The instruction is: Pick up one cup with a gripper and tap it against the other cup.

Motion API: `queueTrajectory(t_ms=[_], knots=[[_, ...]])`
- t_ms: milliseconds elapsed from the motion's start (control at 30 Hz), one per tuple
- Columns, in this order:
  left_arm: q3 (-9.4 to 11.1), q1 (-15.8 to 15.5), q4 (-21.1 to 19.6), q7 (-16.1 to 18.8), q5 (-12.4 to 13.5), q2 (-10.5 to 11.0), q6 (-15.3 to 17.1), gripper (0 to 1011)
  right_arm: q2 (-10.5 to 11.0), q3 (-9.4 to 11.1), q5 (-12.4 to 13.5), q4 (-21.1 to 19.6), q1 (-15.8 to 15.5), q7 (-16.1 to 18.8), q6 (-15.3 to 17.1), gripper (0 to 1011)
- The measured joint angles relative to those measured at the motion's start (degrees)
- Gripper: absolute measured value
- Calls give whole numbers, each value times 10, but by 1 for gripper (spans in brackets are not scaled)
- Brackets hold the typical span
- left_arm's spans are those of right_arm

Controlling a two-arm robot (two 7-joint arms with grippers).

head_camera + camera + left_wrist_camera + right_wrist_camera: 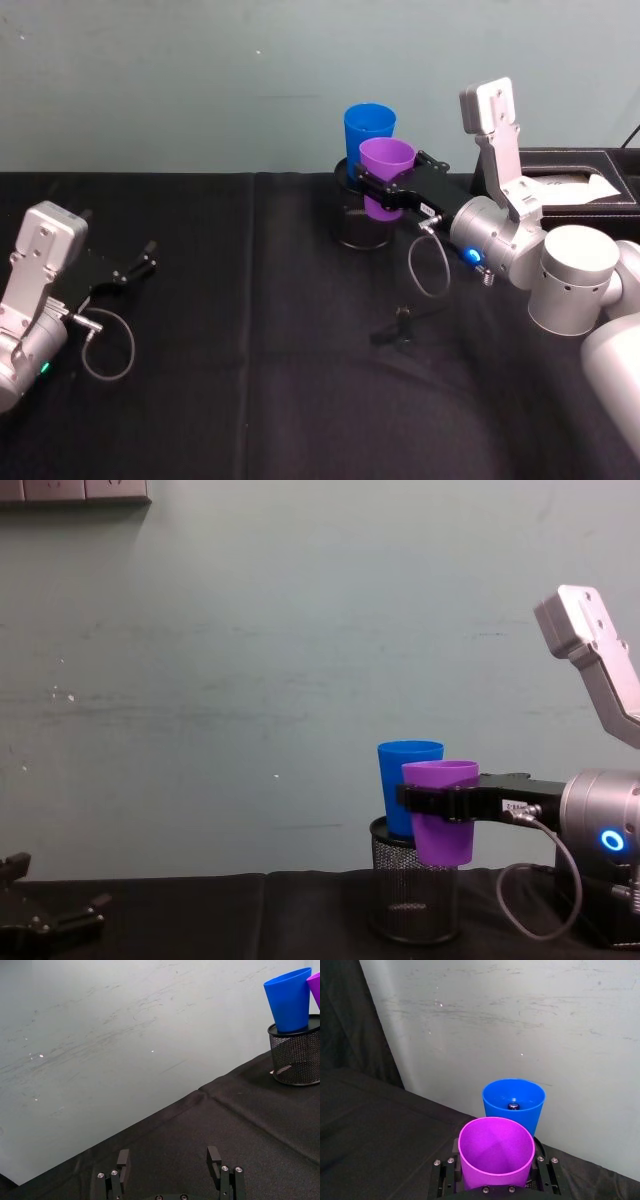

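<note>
A pale grey-green wall (250, 680), scuffed with faint streaks, rises behind the black-draped table (250, 400). A black box (580, 156) holding white paper sits far right.

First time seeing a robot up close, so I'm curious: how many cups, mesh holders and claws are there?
Cups: 2 (purple cup, blue cup)
Mesh holder: 1
Grippers: 2 (right gripper holding the purple cup, left gripper idle at the left)
Total: 5

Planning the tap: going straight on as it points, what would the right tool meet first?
Likely the blue cup, right beyond the purple cup the right tool grips; gap unclear.
</note>
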Motion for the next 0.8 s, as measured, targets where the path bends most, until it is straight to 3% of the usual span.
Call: queueTrajectory(t_ms=[800], knots=[[0,0,0,0,0,0,0,1000,0,0,0,0,0,0,0,731]])
